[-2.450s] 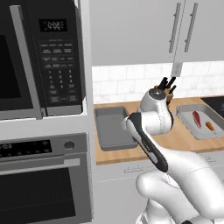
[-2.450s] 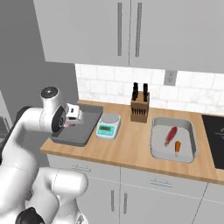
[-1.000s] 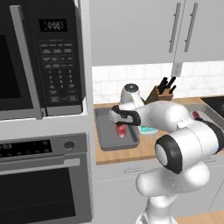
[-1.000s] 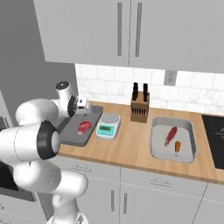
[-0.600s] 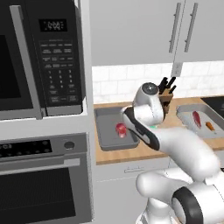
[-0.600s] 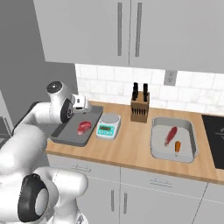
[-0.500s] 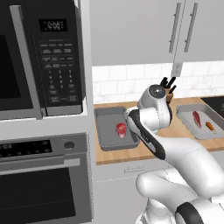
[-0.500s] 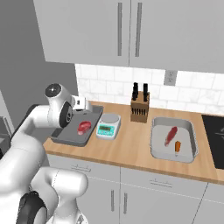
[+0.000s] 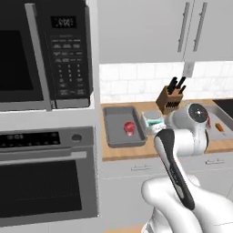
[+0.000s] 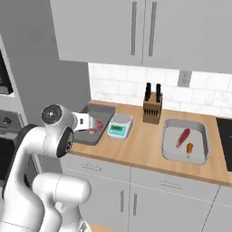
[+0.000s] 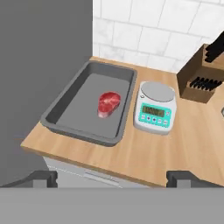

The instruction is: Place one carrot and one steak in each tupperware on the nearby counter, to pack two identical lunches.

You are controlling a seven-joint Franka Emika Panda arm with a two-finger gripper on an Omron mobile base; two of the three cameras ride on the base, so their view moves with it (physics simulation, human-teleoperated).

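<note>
- Left base view: one tub (image 9: 113, 132) sat on the counter (image 9: 136, 149) beside the oven wall, with one steak (image 9: 130, 128) lying inside it. A second tub (image 9: 221, 133) showed at the far right, holding one carrot (image 9: 219, 127); part of a steak also showed in it, just past the arm. One scale (image 9: 152, 121) and one knife block (image 9: 169, 99) stood between the tubs. Risk here: the left tub had no carrot, so if the arm fetched the wrong food next, the lunches would not match.
- Right base view: count was two tubs, two steaks, one carrot. The right tub (image 10: 186, 141) held a steak (image 10: 183, 137) and a carrot (image 10: 190, 147) just beside it, so that lunch looked done. The left tub (image 10: 96, 122) held its steak (image 10: 94, 128), partly behind the hand. Risk: the hand was drawn back in front of that tub, and a wide swing could knock it or the scale (image 10: 119, 126) just beside it.
- Hand view: the gripper (image 11: 112, 178) looked down with fingers spread wide and nothing between them. One steak (image 11: 108, 103) lay mid-tub (image 11: 65, 109), the scale (image 11: 155, 107) just beside the rim. Risk: the tub sat near the counter's front edge, so a clumsy drop might shove it off.
</note>
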